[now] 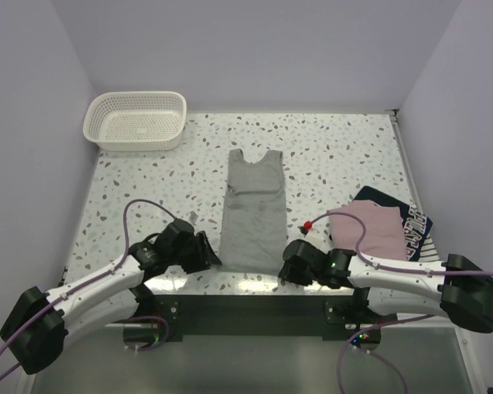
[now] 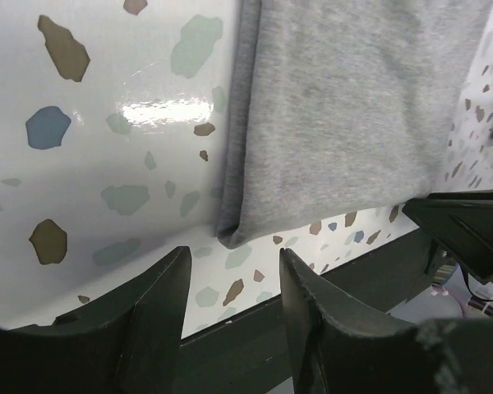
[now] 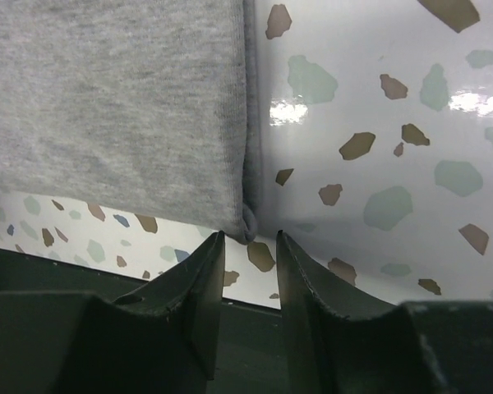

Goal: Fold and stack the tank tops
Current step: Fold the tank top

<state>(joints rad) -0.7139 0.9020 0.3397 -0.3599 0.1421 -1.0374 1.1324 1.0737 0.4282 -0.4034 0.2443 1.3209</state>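
Black jaws fill the bottom edge of both wrist views, each pair set just short of a near corner of the soft, plain grey tank top (image 1: 253, 209). This garment lies flat as a long narrow strip in the middle of the speckled terrazzo-pattern table (image 1: 345, 156), with its straps and neckline at the far end and its hem towards the arms. Its long side edges look doubled, as if the sides are already folded in.

The knit is thin, light and limp. It should drape and slide easily on the glossy table, and a loose grip is likely to let the layers slip apart. The best hold looks to be the two hem corners (image 2: 230, 234) (image 3: 245, 220), each pinched through every layer and lifted together so the hem can be carried towards the straps.

The left jaws stand moderately apart with nothing between them, their tips just short of the left hem corner. The right jaws show a narrower gap, also empty, with the right hem corner just beyond their tips. I cannot tell whether either pair touches the cloth.

A folded dusty pink tank top (image 1: 370, 230) lies on a navy tank top with white-and-red lettering (image 1: 380, 195) at the right. A white plastic lattice basket (image 1: 94, 115) sits at the far left corner.
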